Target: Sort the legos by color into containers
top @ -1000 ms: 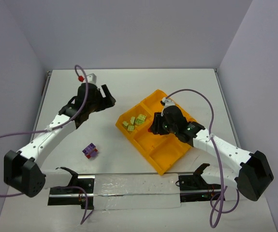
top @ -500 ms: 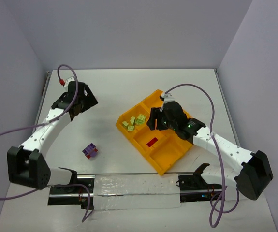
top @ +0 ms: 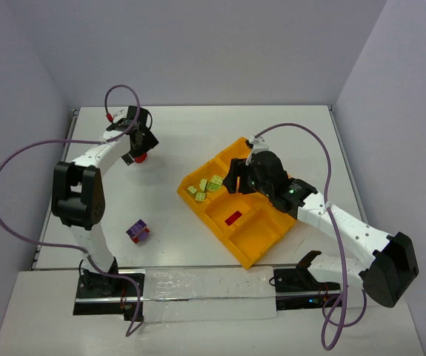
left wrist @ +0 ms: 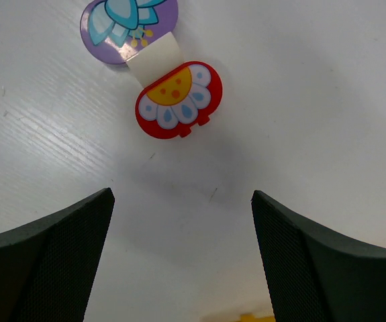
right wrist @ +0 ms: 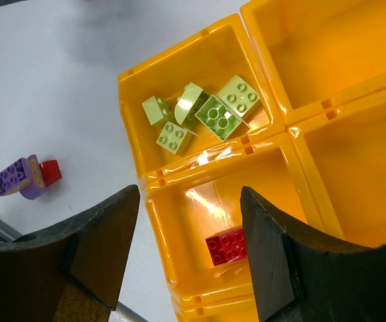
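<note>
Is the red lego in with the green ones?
No, the red lego lies alone in the compartment beside the green legos.

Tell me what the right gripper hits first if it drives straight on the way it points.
Likely the orange-yellow plastic tray, in the compartment holding the red studded brick; depth is hard to judge.

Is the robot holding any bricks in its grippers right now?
No, nothing is held. The left gripper is open near a red flower piece, and the right gripper is open over the tray.
</note>
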`<state>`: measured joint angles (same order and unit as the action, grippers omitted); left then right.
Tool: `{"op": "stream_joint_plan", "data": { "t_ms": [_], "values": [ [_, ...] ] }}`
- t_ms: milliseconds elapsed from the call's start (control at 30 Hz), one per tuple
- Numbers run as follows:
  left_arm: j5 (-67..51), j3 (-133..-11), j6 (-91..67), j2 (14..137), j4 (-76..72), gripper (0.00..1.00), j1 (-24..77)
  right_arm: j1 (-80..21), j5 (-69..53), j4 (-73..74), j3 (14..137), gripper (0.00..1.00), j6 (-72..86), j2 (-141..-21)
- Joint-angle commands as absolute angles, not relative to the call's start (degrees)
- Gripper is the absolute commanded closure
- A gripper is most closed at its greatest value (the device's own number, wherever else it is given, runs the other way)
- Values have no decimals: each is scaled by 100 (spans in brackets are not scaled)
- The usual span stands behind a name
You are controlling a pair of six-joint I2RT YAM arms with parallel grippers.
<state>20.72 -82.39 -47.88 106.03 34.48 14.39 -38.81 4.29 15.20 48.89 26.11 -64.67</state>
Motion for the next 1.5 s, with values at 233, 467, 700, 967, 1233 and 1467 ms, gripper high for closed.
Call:
{"op": "stream_joint_plan", "data": {
  "t_ms": [233, 467, 700, 967, 1233, 1467],
  "values": [
    [2892, -10434, -5838, 12192, 4536, 1, 1301, -3919, 475, 1292, 5283, 30, 2558, -6602],
    [3090, -10638, -6279, 12477, 4774, 1, 1251, -3914, 422, 1277, 5326, 30, 2505, -6762],
    [2901, -10548, -6442, 12563, 4767, 1, 1231, -3911, 331, 1231, 5373, 30, 2487, -6895],
    [2757, -10474, -6439, 12712, 4675, 1, 1222, -3911, 339, 1325, 5440, 30, 2481, -6961],
    [2548, -10215, -6466, 12767, 4415, 1, 1195, -3911, 293, 1321, 5423, 30, 2498, -6980],
    [2460, -10047, -6343, 12807, 4269, 2, 1152, -3911, 305, 1359, 5404, 31, 2540, -7085]
  ]
}}
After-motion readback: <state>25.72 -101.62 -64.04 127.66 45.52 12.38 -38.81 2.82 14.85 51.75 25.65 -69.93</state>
